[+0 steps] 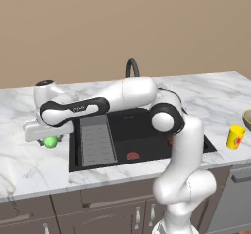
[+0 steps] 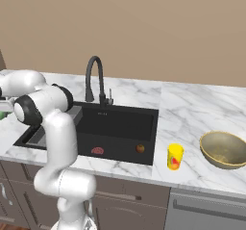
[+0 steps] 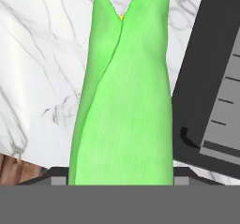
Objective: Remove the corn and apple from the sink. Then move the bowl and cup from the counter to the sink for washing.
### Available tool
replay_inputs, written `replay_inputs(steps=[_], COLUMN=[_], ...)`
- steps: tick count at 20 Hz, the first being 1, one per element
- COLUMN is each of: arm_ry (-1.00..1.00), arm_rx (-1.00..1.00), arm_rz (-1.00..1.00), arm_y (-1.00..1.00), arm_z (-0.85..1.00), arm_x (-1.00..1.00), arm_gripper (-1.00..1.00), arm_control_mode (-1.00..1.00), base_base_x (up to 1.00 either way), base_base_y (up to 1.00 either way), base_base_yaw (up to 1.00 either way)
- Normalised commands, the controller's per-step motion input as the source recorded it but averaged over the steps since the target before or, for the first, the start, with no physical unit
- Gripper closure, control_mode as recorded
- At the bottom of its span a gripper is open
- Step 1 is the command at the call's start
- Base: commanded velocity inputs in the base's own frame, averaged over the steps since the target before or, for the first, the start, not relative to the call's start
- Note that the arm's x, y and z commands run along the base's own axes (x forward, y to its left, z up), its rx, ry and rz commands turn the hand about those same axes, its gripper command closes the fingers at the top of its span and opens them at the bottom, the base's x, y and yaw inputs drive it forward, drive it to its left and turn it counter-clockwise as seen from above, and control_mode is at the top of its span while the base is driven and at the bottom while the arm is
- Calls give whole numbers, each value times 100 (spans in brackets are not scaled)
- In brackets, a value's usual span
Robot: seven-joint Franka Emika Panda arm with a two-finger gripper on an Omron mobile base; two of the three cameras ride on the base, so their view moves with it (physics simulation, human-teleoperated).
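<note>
Your gripper [image 1: 49, 139] is parked over the counter [image 1: 29, 164] just left of the sink [image 1: 142, 130], and its jaws are clamped on the corn [image 3: 124, 96], which fills the space between them in the hand view, husk tips pointing away from the hand. The apple [image 2: 140, 148] sits on the sink floor near the front wall, with a flat reddish thing [image 2: 97, 151] to its left. The cup [image 2: 175, 157] and bowl [image 2: 223, 149] stand on the counter right of the sink.
</note>
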Motion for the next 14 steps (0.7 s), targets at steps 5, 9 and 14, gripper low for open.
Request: replay_inputs(steps=[5,9,14], arm_ry=[0,0,8], arm_rx=[0,0,0], arm_rz=[0,0,0], arm_y=[34,29,12], arm_z=[-24,-23,-28], arm_x=[29,19,19], arm_gripper=[100,100,100], arm_control_mode=[-100,-100,-100], base_base_x=[0,0,0], base_base_y=[0,0,0], base_base_yaw=[0,0,0])
